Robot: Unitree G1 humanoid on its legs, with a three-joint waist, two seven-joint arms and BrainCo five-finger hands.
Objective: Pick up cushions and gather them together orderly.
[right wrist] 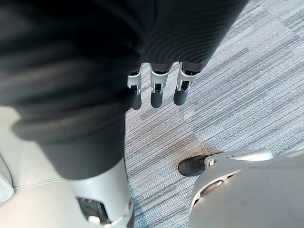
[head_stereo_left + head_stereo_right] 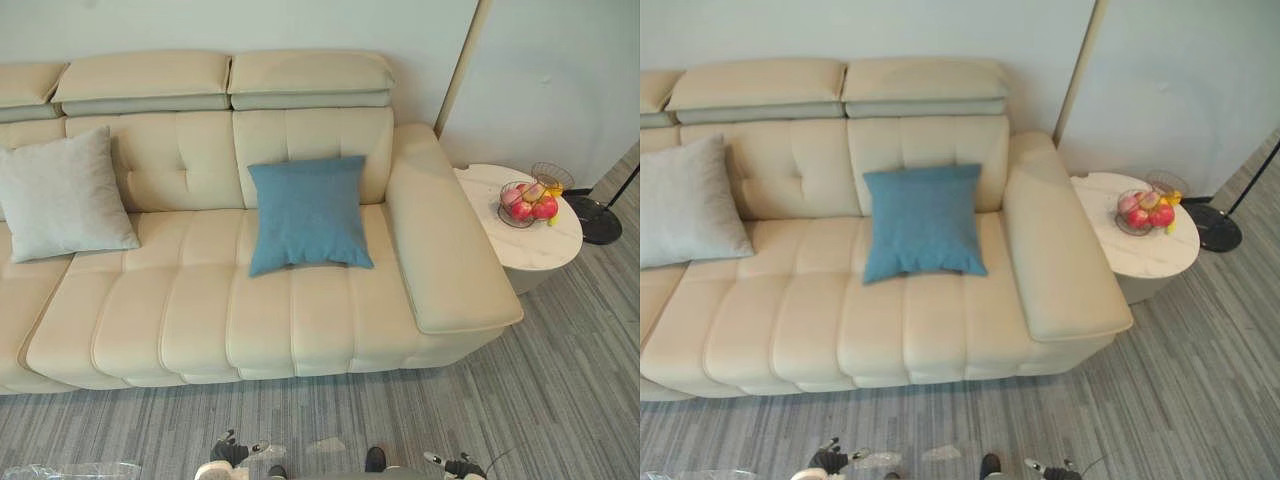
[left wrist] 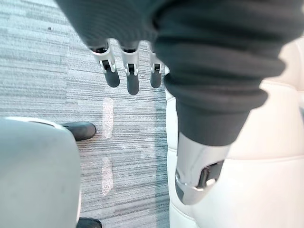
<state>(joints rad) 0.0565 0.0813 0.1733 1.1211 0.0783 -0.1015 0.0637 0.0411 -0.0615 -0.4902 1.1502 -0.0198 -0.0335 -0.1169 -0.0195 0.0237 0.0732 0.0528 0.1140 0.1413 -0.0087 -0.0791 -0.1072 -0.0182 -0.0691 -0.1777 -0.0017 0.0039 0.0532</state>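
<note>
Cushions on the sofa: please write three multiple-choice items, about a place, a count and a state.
1. Where is the blue cushion?
A. on the floor
B. on the sofa
C. on the side table

2. How many cushions are on the sofa?
A. one
B. two
C. three

3. The left hand and right hand are:
A. open
B. shut on a cushion
C. shut, empty

Key: 1 B, it stands on the seat, near the arm end; 2 B, the blue one and a light grey cushion; 3 A, both have straight fingers and hold nothing.
</note>
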